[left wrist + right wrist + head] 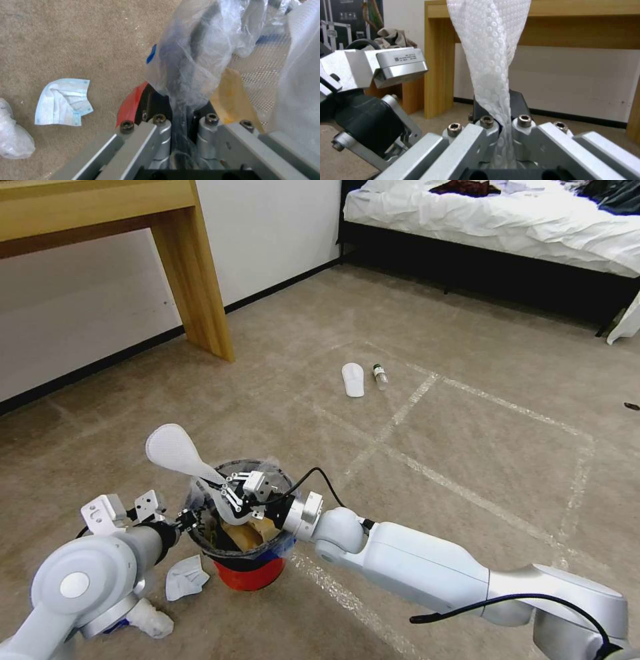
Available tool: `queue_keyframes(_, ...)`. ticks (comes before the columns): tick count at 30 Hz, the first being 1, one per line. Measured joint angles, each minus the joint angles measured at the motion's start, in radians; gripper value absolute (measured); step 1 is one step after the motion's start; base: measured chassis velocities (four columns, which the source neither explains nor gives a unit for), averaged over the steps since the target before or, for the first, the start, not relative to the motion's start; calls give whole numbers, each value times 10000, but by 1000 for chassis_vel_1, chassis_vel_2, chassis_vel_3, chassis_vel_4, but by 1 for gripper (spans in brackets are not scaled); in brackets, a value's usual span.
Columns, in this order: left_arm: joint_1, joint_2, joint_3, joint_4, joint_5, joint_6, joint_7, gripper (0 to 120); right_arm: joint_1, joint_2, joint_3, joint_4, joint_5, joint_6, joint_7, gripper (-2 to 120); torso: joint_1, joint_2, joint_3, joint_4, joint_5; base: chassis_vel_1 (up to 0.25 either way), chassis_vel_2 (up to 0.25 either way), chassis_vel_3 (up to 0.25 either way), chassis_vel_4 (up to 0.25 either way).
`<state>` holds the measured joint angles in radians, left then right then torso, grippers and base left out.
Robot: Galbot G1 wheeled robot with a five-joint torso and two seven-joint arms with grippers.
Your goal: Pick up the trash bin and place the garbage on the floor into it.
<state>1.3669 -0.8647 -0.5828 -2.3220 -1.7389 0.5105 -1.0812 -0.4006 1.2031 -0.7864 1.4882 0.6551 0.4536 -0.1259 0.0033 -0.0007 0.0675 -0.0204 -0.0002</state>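
The trash bin (250, 570), red with a clear bag liner, stands on the floor (433, 400) in front of me. My left gripper (189, 520) is shut on its rim and liner (186, 62); the bin's red wall (131, 105) shows beside the fingers. My right gripper (227, 495) hovers over the bin's mouth, shut on a flat white slipper (175, 450) that juts up and to the left; the slipper (490, 50) is pinched between its pads. A brown paper bag (250, 533) lies inside the bin. A slipper (353, 379) and a clear bottle (380, 376) lie farther out.
A pale blue face mask (187, 578) and a crumpled white wad (152, 621) lie on the carpet left of the bin. A wooden desk leg (200, 280) stands at the back left, a bed (500, 220) at the back right.
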Motion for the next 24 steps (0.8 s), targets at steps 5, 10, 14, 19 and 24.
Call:
queue_keyframes(5,52,-13,-38,-47,-7,-5,-25,4,-37,-55,0,-18,-26,21,3,0,0,0,0,0,0,0,0,0,0)
queue_keyframes(10,63,-19,-46,-61,-20,-4,-29,4,-171,-116,-2,-40,-195,125,178,0,0,0,0,0,0,0,0,0,0)
queue_keyframes(14,70,-9,-59,-61,-12,-3,-35,4,-256,-202,1,-55,-246,180,253,8,0,0,0,0,1,0,0,0,0)
queue_keyframes(19,70,26,-71,-52,-29,-4,-35,4,-292,-290,43,-55,-302,192,283,23,2,0,0,0,0,0,0,0,0)
queue_keyframes(24,-12,94,-115,26,-92,-11,-39,4,-296,-398,72,-57,-308,192,308,41,2,0,0,0,0,0,0,0,0)
